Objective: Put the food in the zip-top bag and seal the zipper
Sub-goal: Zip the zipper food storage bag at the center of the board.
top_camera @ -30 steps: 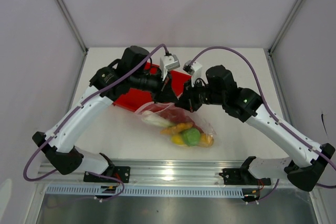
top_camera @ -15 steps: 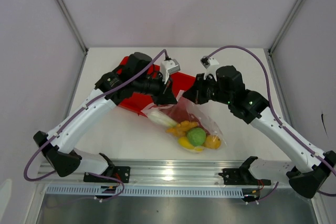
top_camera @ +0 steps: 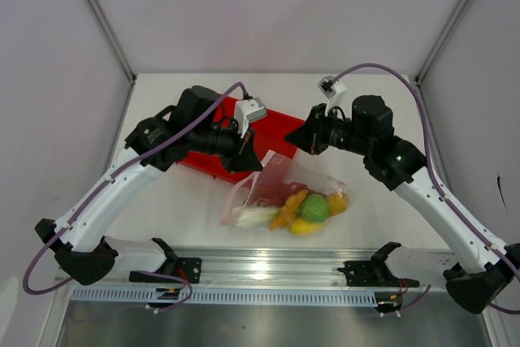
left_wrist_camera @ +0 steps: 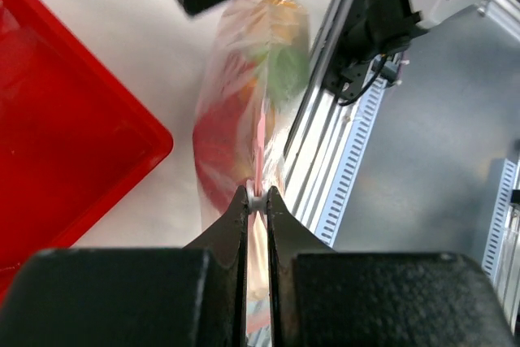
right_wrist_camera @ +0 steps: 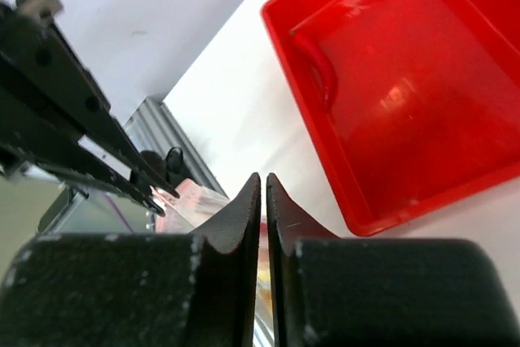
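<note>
From above, you are looking at the zip-top bag [top_camera: 280, 180] hanging from the left gripper above the white surface [top_camera: 187, 201] just in front of the red tray [top_camera: 280, 127]. The food is sitting inside the bag: a leek stalk [top_camera: 256, 217] at the left, an orange piece [top_camera: 288, 205] in the middle, and a green round fruit [top_camera: 315, 208] among yellow fruits [top_camera: 305, 227] at the right. The left gripper [top_camera: 246, 162] is pinching the bag's upper left corner. The right gripper [top_camera: 311, 139] is hovering near the upper right end of the mouth, and you cannot tell here whether it is touching the plastic.

Through the left wrist camera, you are seeing that gripper's jaws clamping together on the zipper [left_wrist_camera: 260, 140], the pinkish strip running away from the fingertips. Blurred red, orange and green shapes are showing through the plastic. The tray is filling the left side and a metal rail [left_wrist_camera: 325, 160] is running along the right.

Through the right wrist camera, you are seeing the right gripper's jaws standing almost together, with only a thin slit between them and nothing showing at the tips. At lower left, the other gripper's dark fingers [right_wrist_camera: 122, 160] are holding the pink strip.
</note>
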Robot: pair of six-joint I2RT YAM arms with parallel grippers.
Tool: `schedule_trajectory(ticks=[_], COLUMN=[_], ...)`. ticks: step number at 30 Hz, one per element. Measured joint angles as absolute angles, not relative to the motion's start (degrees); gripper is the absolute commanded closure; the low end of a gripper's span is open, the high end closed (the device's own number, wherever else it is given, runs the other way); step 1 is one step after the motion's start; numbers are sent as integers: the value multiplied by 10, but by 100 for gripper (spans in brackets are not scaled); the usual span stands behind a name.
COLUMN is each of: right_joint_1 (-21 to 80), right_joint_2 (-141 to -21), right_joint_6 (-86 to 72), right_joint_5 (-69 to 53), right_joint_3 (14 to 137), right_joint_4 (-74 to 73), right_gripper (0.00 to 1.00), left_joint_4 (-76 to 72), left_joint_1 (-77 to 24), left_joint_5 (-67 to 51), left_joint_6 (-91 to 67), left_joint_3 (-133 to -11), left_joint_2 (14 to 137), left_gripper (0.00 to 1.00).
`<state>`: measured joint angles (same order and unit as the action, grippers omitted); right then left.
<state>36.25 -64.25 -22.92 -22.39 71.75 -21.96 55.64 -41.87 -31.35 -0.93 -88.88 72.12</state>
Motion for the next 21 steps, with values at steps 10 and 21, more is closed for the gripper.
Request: schedule_trajectory(ticks=[10, 21], right_joint_1=[357, 436], right_joint_2=[-624, -633], right_joint_6=[-183, -268], right_joint_5=[-248, -324], right_joint_3=[738, 600], right_joint_4=[-271, -203], right_gripper=[72, 73], left_joint_4=[611, 653], left_joint_1=[-414, -413], left_joint_5=[-356, -390], left_joint_6=[16, 30], left_joint_3=[-1024, -1056], left_joint_2=[746, 773], left_gripper=[99, 99])
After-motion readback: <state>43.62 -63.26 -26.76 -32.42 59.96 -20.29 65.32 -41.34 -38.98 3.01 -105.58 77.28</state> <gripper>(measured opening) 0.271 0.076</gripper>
